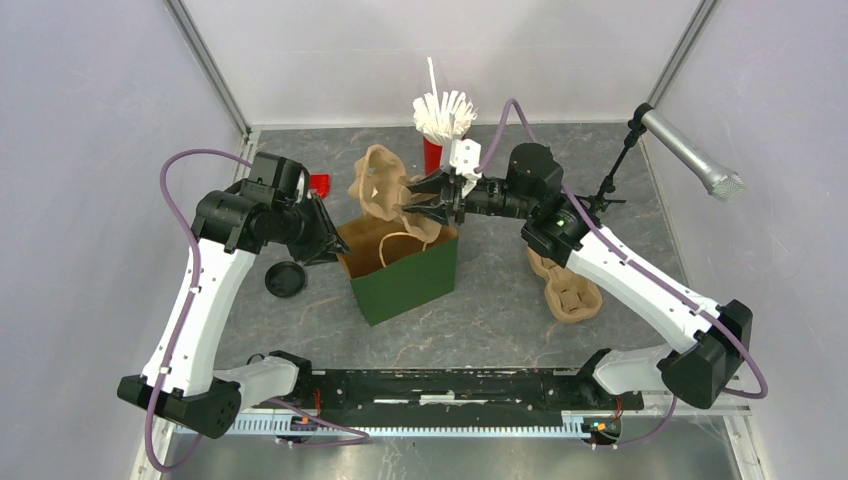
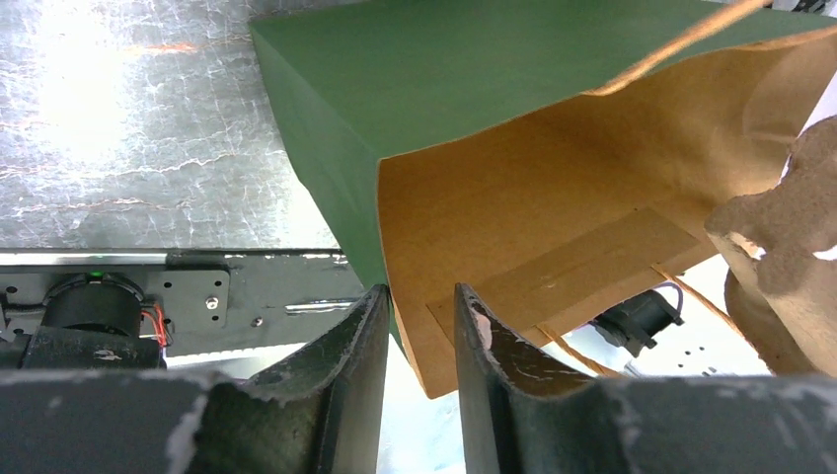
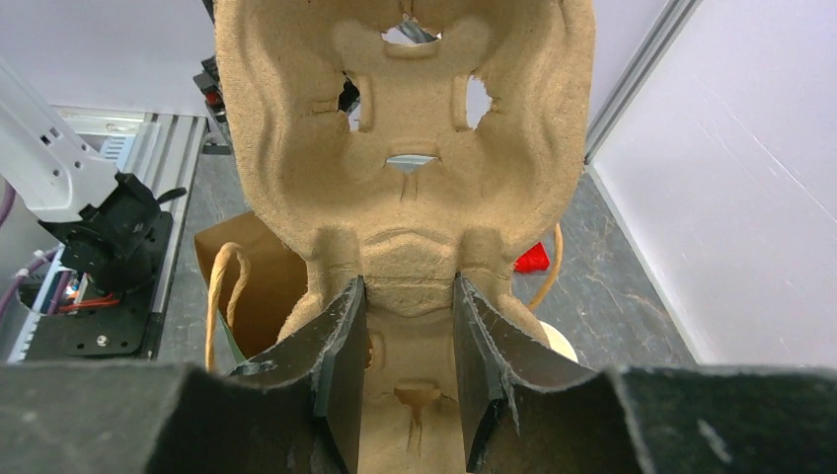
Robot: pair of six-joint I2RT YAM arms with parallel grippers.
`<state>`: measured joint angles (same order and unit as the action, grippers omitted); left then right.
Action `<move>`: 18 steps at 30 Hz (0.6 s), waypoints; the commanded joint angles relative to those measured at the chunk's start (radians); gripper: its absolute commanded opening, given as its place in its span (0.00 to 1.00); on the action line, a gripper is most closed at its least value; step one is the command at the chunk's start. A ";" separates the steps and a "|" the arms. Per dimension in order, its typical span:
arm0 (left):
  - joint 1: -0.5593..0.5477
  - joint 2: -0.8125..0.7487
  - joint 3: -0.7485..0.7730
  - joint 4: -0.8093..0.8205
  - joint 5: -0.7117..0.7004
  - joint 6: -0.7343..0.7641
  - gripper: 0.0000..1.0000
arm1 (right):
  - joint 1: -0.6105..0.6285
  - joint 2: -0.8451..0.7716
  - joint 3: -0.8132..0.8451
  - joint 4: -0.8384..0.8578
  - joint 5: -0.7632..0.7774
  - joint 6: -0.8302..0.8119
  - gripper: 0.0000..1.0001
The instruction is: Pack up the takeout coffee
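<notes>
The takeout coffee is not in view. A green paper bag [image 1: 405,275] with a brown inside stands open mid-table. My left gripper [image 1: 335,245] is at its left rim; in the left wrist view its fingers [image 2: 421,296] straddle the bag's [image 2: 474,89] wall edge with gaps showing, so it is open. My right gripper [image 1: 440,200] is shut on the narrow waist of a brown pulp cup carrier [image 3: 405,128], held [image 3: 409,286] tilted over the bag's mouth [image 3: 262,286]. A cream round edge [image 3: 555,344] peeks out behind the right finger; I cannot tell what it is.
A second pulp carrier [image 1: 570,290] lies on the table at the right, under the right arm. A loose black lid [image 1: 285,280] sits left of the bag. A red cup of white straws [image 1: 440,120] and a small red object [image 1: 320,183] stand at the back. A microphone [image 1: 690,150] juts in at the far right.
</notes>
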<state>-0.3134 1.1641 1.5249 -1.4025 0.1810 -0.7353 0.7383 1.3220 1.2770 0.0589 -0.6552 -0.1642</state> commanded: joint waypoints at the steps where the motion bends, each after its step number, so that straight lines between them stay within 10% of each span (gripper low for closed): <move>1: 0.005 -0.008 0.011 0.033 -0.020 0.039 0.36 | 0.006 0.018 -0.014 0.050 -0.010 -0.077 0.32; 18: 0.005 -0.003 0.054 0.085 0.130 0.049 0.28 | 0.040 -0.061 -0.072 -0.177 0.040 -0.205 0.31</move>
<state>-0.3134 1.1645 1.5280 -1.3590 0.2218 -0.7170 0.7704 1.3483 1.2217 -0.0319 -0.6659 -0.3031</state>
